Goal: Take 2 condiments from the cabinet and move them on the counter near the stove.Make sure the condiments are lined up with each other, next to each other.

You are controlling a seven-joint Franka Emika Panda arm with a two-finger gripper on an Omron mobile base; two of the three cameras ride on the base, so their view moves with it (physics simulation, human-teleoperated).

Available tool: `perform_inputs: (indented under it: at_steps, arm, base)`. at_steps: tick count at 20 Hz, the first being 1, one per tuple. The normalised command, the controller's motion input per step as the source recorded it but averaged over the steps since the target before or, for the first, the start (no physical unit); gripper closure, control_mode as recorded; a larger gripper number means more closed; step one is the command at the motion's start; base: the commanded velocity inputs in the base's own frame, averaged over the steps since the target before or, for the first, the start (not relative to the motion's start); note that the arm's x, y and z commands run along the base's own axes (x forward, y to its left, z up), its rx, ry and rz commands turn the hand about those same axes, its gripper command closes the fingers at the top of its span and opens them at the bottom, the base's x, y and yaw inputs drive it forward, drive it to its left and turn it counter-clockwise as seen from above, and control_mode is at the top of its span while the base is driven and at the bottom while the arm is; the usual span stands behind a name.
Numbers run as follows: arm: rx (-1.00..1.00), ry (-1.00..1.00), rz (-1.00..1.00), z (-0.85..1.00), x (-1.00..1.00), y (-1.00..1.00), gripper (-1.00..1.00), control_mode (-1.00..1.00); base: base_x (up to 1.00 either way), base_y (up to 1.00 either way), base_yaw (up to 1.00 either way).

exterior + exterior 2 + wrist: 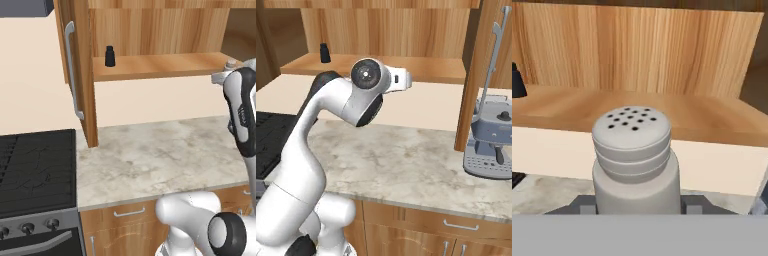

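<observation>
Your gripper (637,209) is clamped on the grey shaker (634,160), which stands upright between the fingers with its holed cap up, in front of the shelf's (165,66) front edge, while the black shaker (109,56) stands near the shelf's left end.

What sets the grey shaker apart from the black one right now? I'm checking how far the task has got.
The grey shaker sits clamped in the gripper, off the shelf; the black shaker stands on the cabinet shelf. The grey one is pale, its broad flat cap dotted with holes; the black one is dark with a narrower cap. Both are upright, and neither is on the counter yet.
</observation>
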Motion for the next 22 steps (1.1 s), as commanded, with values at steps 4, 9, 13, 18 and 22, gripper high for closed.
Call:
perform_inputs:
  at_steps: [4, 9, 13, 18, 22]
  arm:
    - [-0.08, 0.01, 0.49, 0.0, -0.75, 0.75, 1.0, -1.0]
    - [-0.06, 0.01, 0.48, -0.17, -0.37, 0.66, 1.0, -1.0]
    - [-0.05, 0.0, 0.36, -0.28, -0.01, 0.66, 1.0, -1.0]
    - [-0.08, -0.05, 0.23, -0.19, -0.41, 0.73, 1.0, -1.0]
    - [-0.03, -0.12, -0.07, 0.0, -0.74, 0.32, 1.0, -1.0]
  base:
    - [0.0, 0.0, 0.0]
    - [0.0, 0.0, 0.0]
    - [0.0, 0.0, 0.0]
    - [0.0, 0.0, 0.0]
    - [0.0, 0.0, 0.0]
